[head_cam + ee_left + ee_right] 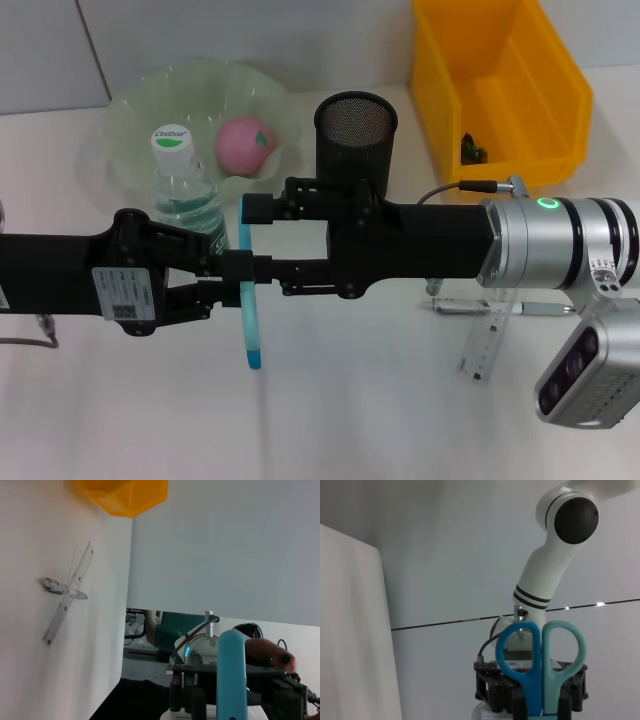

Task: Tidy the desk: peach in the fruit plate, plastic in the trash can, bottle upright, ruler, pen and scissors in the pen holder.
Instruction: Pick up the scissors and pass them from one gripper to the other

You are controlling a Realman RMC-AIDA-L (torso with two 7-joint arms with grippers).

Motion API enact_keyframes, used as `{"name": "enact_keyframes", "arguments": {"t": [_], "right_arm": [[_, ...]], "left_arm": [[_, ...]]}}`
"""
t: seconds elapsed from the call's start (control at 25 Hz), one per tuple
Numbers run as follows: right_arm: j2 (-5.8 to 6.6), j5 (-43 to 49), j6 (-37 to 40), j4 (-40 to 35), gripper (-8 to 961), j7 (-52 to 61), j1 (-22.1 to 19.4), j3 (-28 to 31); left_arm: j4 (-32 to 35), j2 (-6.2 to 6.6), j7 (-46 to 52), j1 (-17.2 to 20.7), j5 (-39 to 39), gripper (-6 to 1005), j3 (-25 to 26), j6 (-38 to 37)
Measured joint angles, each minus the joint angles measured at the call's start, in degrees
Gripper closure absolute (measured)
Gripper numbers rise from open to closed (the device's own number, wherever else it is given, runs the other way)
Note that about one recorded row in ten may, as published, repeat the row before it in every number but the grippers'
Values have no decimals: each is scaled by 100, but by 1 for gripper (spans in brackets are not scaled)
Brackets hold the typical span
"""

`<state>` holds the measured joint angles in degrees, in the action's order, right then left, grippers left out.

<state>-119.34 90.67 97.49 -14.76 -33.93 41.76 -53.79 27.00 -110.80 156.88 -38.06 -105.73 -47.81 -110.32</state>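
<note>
**Both pincers meet at the scissors in front of the pen holder**

Taking the black mesh pen holder (355, 135) as the marker, the pale green fruit plate (130, 110) sits to its left at the back of the white table (350, 420), with the pink peach (245, 145) inside it. The water bottle (185, 190) stands upright just in front of that plate, its white cap on.

The left pincer (232, 275) reaches in from the left, in front of the holder, and its fingers are closed on the blue scissors (250, 290). The scissors hang with their length running toward the viewer, held up off the table. The right pincer (262, 237) comes across from the right and reaches the same scissors, its fingers open just in front of the holder. In the right wrist view the two blue handle loops (540, 665) stand above the black finger mount.

To the holder's right, and nearer the front, the clear ruler (487, 335) lies across the pen (500, 307) on the table. Behind them, right of the holder, stands the yellow trash can (500, 85) with something dark inside.
</note>
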Motion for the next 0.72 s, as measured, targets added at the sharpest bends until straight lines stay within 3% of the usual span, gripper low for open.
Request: {"name": "enact_keyframes", "arguments": {"t": [0.28,0.48,0.72], "right_arm": [[-1,15,-9,2,258,-20,-2,0],[-7,26,-13,12,479,-27,-2,-2],[-9,22,-51,17,553,-32,5,-73]], "left_arm": [[1,0,-13,1,2,758,2,-17],[12,-2,-14,0,0,745,5,-21],[11,-8,-15,-13,-1,729,0,-21]]}}
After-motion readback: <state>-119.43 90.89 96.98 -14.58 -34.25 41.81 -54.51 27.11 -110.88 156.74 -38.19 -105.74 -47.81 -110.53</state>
